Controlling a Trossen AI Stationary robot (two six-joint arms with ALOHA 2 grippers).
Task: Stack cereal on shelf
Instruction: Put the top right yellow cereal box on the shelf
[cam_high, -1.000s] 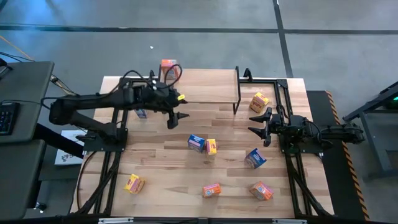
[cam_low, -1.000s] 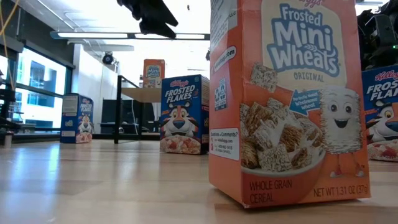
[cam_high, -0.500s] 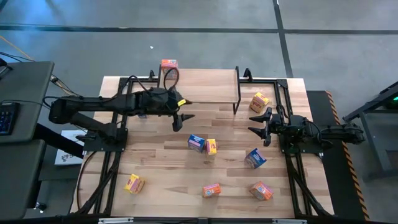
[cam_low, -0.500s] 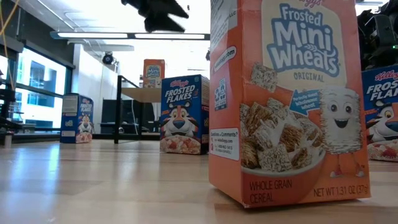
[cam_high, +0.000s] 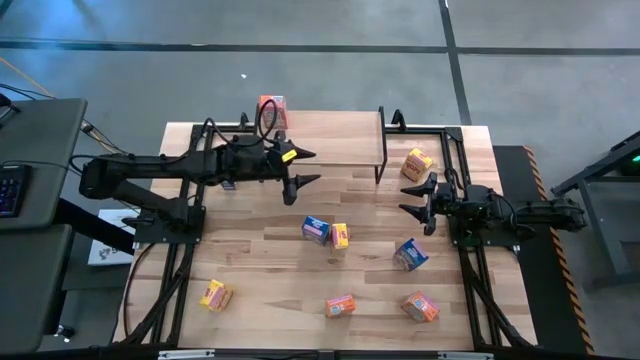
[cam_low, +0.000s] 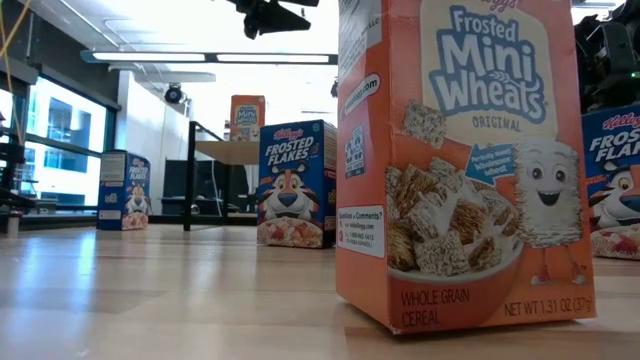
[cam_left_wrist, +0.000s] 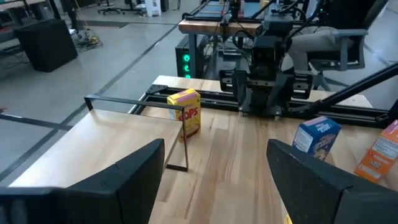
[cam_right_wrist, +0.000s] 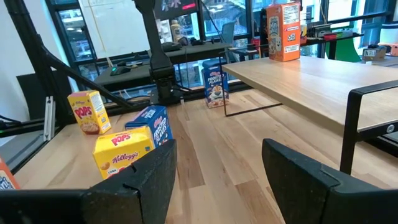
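Several small cereal boxes stand scattered on the table: a blue one (cam_high: 316, 229), a yellow one (cam_high: 339, 236), another blue one (cam_high: 410, 254) and an orange one (cam_high: 340, 305) among them. One orange box (cam_high: 271, 108) stands on the far left corner of the shelf (cam_high: 330, 140). Above the table, off the shelf's near left edge, my left gripper (cam_high: 306, 167) hangs open and empty, pointing almost level toward the right. It also shows as my left gripper (cam_left_wrist: 217, 186) in its wrist view. At the table's right side my right gripper (cam_high: 415, 198) waits open and empty.
A yellow box (cam_high: 417, 162) stands by the shelf's right legs. A blue box (cam_low: 125, 190) stands left of the shelf, under my left arm. A yellow box (cam_high: 214, 294) and an orange box (cam_high: 420, 305) stand near the front edge. Bare wood lies between shelf and boxes.
My left gripper has tipped up from slanting downward to nearly level. It has shifted a little toward the table's right edge and risen slightly. Its fingers have stayed apart and empty. No box has moved.
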